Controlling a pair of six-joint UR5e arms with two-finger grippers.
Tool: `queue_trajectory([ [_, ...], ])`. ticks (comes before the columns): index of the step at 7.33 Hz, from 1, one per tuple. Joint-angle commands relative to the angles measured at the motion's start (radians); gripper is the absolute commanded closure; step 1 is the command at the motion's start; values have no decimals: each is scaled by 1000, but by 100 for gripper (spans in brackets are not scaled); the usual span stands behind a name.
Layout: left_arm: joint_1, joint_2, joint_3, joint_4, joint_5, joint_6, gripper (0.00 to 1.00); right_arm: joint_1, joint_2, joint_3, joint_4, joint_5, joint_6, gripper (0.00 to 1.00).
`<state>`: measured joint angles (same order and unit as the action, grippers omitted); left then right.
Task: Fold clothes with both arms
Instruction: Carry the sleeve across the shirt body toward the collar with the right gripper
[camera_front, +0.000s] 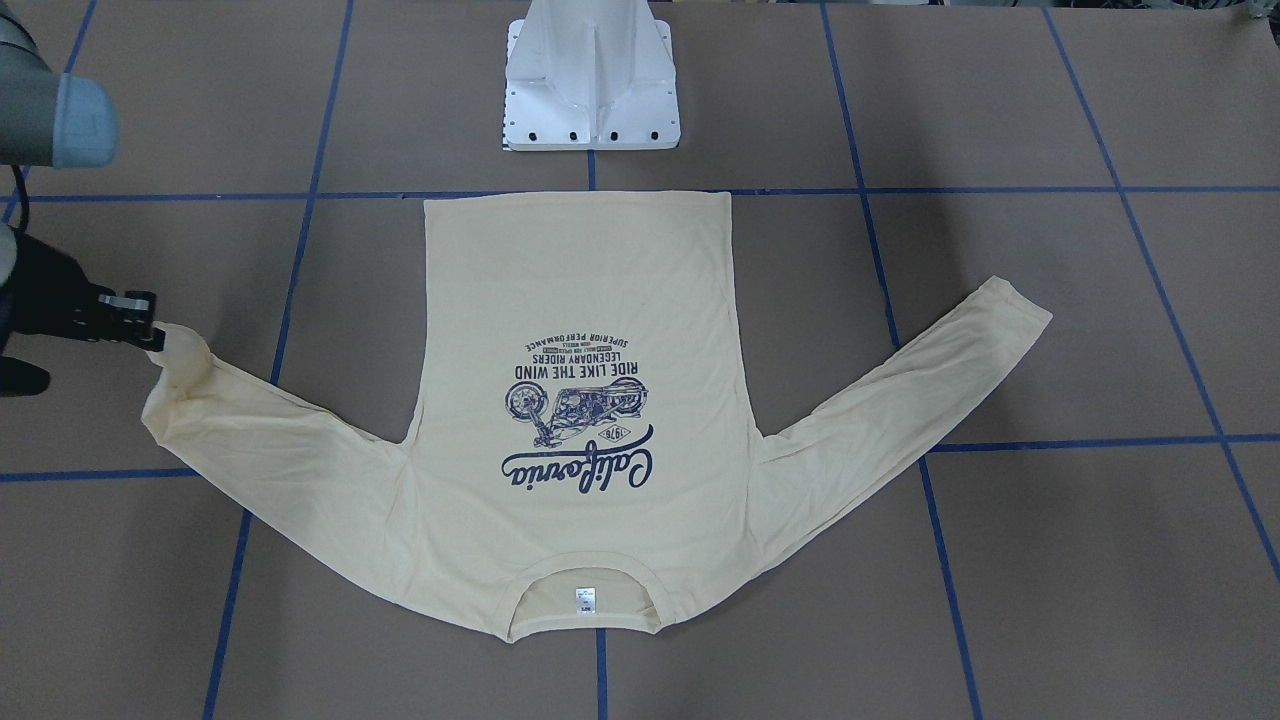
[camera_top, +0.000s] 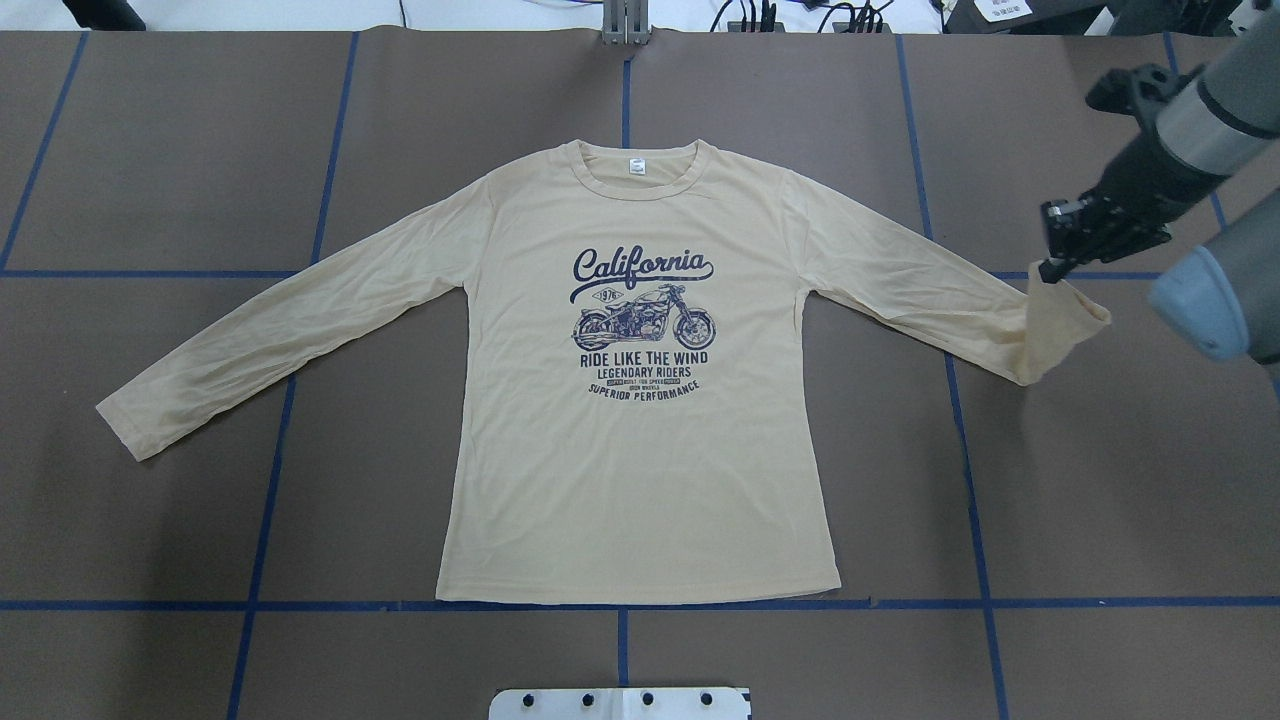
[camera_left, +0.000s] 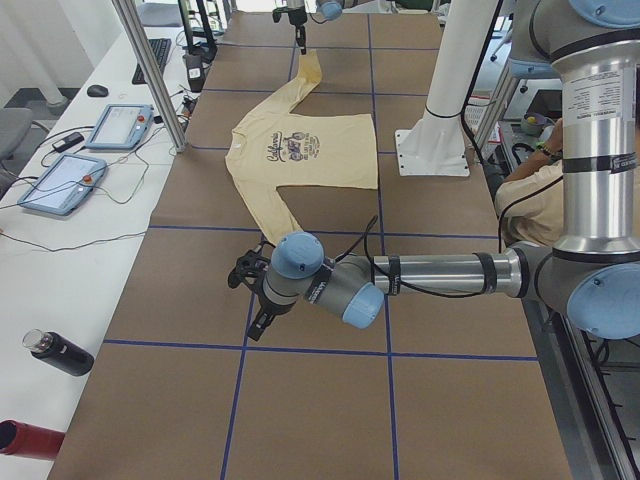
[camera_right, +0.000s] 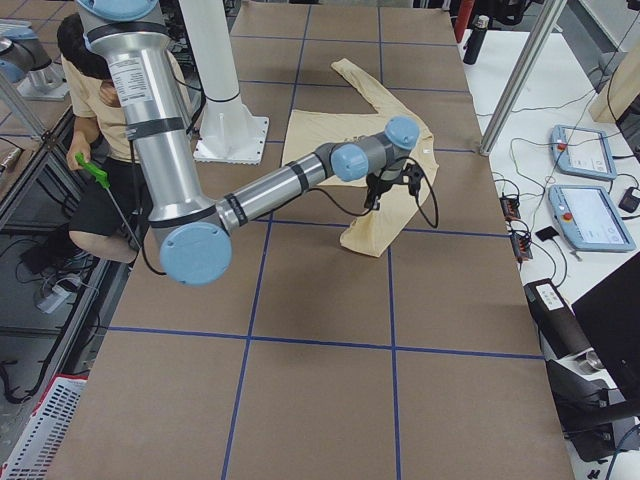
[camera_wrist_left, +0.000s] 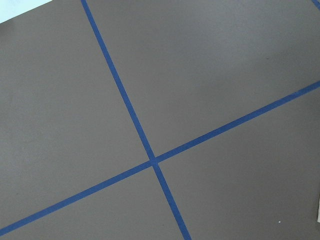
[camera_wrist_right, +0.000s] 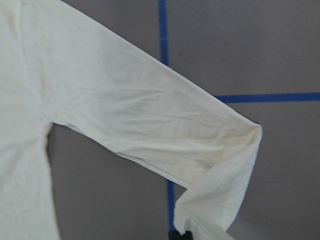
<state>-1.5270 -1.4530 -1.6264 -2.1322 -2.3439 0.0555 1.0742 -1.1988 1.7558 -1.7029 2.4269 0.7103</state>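
Observation:
The cream long-sleeved T-shirt lies flat, print up, collar away from the robot's base. My right gripper is shut on the cuff of one sleeve and holds it lifted off the table, so the sleeve end hangs folded. This shows in the front view too, and the right wrist view shows the sleeve below. The other sleeve lies stretched out flat. My left gripper shows only in the exterior left view, high over bare table short of that sleeve's cuff. I cannot tell whether it is open or shut.
The white pedestal base stands just behind the shirt's hem. Blue tape lines cross the brown table. A side table holds tablets and bottles. A seated person is beside the robot.

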Motion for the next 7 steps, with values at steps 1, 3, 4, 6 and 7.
queue_trajectory([
  [1,1,-1,5,-2,0,1,1,-55,282,-146,-29,-8,240,100],
  [3,1,-1,5,-14,0,0,1,-111,535,-378,76,-15,357,100],
  [4,1,0,5,-14,0,0,1,-153,618,-518,250,-73,429,100],
  [6,1,0,6,-15,0,1,1,-250,762,-663,379,-242,471,100],
  [7,2,0,7,-14,-2,0,1,-284,836,-721,387,-258,486,100],
])
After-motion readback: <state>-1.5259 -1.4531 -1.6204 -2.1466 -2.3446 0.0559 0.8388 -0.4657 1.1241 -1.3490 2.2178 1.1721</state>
